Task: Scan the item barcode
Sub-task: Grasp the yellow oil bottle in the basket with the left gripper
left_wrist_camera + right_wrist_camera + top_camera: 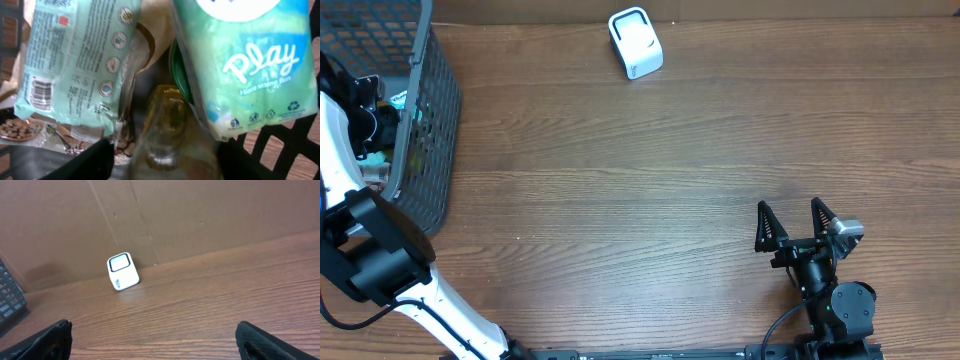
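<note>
At the far left, a dark mesh basket [432,120] is seen on the wooden table [650,200], and the left arm is seen reaching down into it. Inside the basket, in the left wrist view, a pale green packet [75,55] is found on the left, with a barcode [41,91] printed near its lower corner. A glass bottle [167,130] with yellowish contents is placed in the middle, and a green pack marked "Play" [250,60] on the right. The bottle is flanked by the dark fingers [87,162] of the left gripper [162,162]; whether it is gripped or merely straddled cannot be told. Farther right, by the back edge of the table, the white scanner [635,43] is set, well apart from the basket. At the right, near the front edge, the right gripper [798,222] is held with its jaws spread wide and nothing between them. The scanner is caught in its wrist view.
</note>
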Tool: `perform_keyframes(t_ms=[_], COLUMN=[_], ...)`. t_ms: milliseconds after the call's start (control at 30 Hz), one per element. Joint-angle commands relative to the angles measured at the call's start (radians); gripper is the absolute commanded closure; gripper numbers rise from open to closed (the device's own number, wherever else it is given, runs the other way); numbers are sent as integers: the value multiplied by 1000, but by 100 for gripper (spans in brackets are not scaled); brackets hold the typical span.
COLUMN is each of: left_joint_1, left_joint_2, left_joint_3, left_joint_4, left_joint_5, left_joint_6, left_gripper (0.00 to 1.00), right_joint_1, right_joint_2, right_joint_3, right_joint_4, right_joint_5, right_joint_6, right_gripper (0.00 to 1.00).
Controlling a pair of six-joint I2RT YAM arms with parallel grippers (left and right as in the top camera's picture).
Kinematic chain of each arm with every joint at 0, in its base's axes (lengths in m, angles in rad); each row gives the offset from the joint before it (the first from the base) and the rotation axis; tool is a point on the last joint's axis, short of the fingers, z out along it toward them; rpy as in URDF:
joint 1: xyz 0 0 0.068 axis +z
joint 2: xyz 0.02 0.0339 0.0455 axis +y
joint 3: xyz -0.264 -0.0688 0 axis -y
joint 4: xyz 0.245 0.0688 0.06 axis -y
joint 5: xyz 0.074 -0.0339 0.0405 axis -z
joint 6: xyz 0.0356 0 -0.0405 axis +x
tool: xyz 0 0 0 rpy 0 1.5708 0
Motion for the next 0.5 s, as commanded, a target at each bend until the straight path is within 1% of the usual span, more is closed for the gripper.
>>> perform_keyframes(t_ms=[0, 33, 100, 133, 233, 300, 400, 467], left_joint_1=[-2, -2, -2, -2, -2, -2, -2, -2], left_joint_2=[29, 29, 29, 29, 28, 27, 27, 25], left_joint_3=[8, 8, 8, 8, 8, 9, 20, 40], left_joint_4=[-4, -4, -4, -4, -4, -4, -15, -27], left_joint_5=[1, 1, 1, 1, 1, 2, 10, 26], left_joint_6=[11, 11, 11, 11, 10, 7, 7, 7], left_gripper=[41, 43, 49, 50, 61, 66, 71, 72], right_joint_1=[-3, -3, -3, -3, -3, -3, -3, -3], right_joint_2=[-5, -5, -5, -5, -5, -5, -5, -5], right_joint_3=[-10, -10, -10, -10, -10, -10, -10, -10], right_joint_4=[5, 5, 5, 5, 5, 5, 5, 5], right_joint_5=[6, 6, 6, 6, 6, 6, 6, 6], right_joint_6=[4, 4, 4, 4, 4, 4, 4, 4], right_gripper=[0, 0, 0, 0, 0, 0, 0, 0])
